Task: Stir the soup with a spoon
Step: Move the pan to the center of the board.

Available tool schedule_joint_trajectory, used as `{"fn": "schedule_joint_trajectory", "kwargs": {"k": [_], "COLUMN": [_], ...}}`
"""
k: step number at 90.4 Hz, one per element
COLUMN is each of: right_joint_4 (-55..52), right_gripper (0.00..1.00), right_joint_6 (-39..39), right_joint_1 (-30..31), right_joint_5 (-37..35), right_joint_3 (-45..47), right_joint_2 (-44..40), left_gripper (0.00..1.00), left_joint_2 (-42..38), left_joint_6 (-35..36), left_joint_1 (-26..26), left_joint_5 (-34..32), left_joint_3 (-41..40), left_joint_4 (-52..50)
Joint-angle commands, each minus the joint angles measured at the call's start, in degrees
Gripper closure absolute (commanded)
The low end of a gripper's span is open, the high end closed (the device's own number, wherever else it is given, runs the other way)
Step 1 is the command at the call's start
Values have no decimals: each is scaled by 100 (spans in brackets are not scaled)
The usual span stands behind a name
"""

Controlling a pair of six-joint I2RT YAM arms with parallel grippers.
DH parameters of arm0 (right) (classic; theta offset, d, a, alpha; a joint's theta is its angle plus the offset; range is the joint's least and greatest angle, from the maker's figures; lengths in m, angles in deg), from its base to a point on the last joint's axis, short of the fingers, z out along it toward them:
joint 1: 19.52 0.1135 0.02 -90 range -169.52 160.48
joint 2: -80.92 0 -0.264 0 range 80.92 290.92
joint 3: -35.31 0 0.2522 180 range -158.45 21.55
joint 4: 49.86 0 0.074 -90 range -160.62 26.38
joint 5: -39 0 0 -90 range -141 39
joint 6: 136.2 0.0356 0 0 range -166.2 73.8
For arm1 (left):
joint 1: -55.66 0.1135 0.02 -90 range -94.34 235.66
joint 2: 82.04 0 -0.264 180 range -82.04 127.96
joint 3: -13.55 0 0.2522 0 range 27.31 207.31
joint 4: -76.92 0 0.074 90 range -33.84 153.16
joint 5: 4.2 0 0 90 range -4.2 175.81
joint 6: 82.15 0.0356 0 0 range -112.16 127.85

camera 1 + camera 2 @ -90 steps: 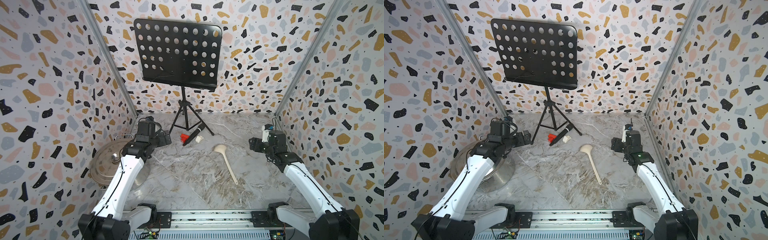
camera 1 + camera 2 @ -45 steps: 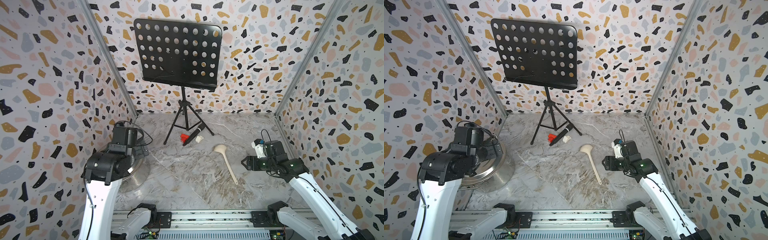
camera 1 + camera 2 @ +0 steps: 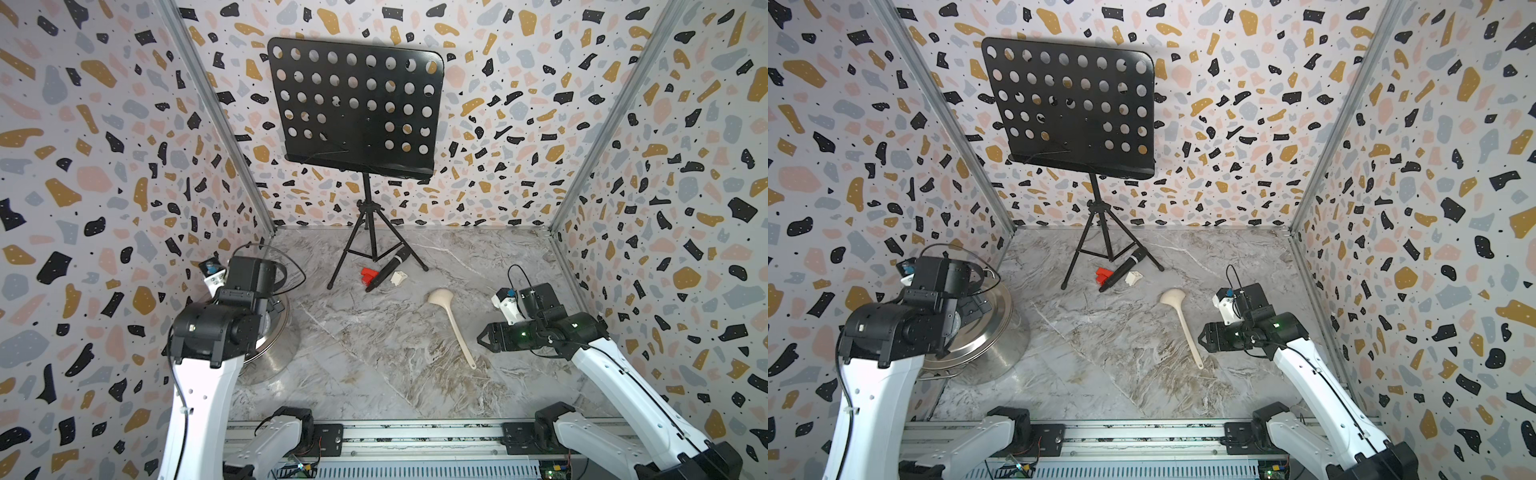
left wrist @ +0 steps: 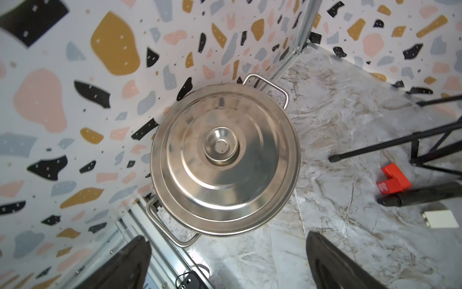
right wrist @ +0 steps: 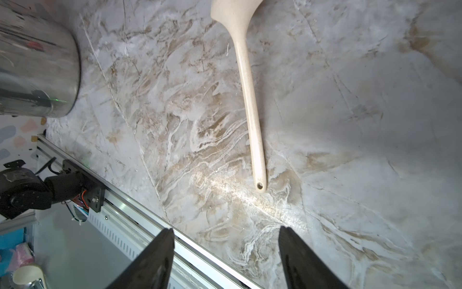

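The spoon (image 3: 453, 324) (image 3: 1183, 322), a cream ladle, lies flat on the marble floor with its bowl toward the back. Its handle (image 5: 250, 112) ends a little ahead of my right gripper (image 5: 226, 229) (image 3: 478, 338), which is open and empty just right of the handle's tip. No soup shows: the steel pot (image 3: 276, 357) (image 3: 1000, 353) stands by the left wall with its lid (image 4: 225, 162) on. My left gripper (image 4: 226, 236) hangs above the lidded pot, open wide with nothing in it. In both top views the left arm (image 3: 216, 328) hides those jaws.
A black music stand (image 3: 355, 108) on a tripod stands at the back middle. By its feet lie a black microphone (image 3: 388, 268), a red block (image 3: 368, 274) and a small white block (image 3: 398, 277). A metal rail (image 3: 415, 436) runs along the front edge; patterned walls close three sides.
The left arm drew back from beyond the pot and rose over the lid. The right gripper came forward and leftward, down to beside the spoon's handle end.
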Motion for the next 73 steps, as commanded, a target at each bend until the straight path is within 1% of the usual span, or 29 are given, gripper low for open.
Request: {"fn": "schedule_joint_trajectory", "kwargs": {"k": [1, 11, 20, 29, 34, 38, 44, 52, 58, 66, 73], "right_joint_4": [-414, -617, -747, -749, -751, -759, -747, -676, -581, -470, -381], "right_gripper": [30, 32, 33, 34, 35, 35, 35, 35, 36, 36, 36], "right_joint_6": [-313, -535, -704, -742, -772, -783, -788, -724, -605, -482, -418], "right_joint_1": [32, 135, 352, 507, 571, 636, 708, 764, 785, 808, 839], "right_joint_5": [0, -120, -239, -219, -215, -239, -282, -358, -398, -397, -387], "right_joint_3": [-287, -476, -675, -824, -909, -973, -1069, -1142, -1142, -1108, -1041], "right_joint_2": [233, 614, 908, 1190, 1323, 1406, 1488, 1531, 1505, 1424, 1318], "left_gripper": [6, 12, 17, 25, 28, 29, 29, 28, 26, 20, 18], "left_joint_2": [-687, -1131, -1522, -1938, -2137, -2238, -2281, -2035, -1598, -884, -309], "left_joint_6": [-1293, -1730, -2358, -2942, -3091, -3050, -2872, -2205, -1793, -1178, -834], "left_joint_1": [56, 57, 57, 57, 57, 57, 57, 57, 57, 64, 72], "left_joint_5": [-549, -819, -836, -890, -972, -992, -837, -425, -302, -281, -123], "left_joint_3": [-359, -703, -1120, -1535, -1712, -1821, -1867, -1701, -1268, -541, 20], "left_joint_4": [-382, -715, -835, -789, -671, -426, 93, 956, 1201, 1228, 1282]}}
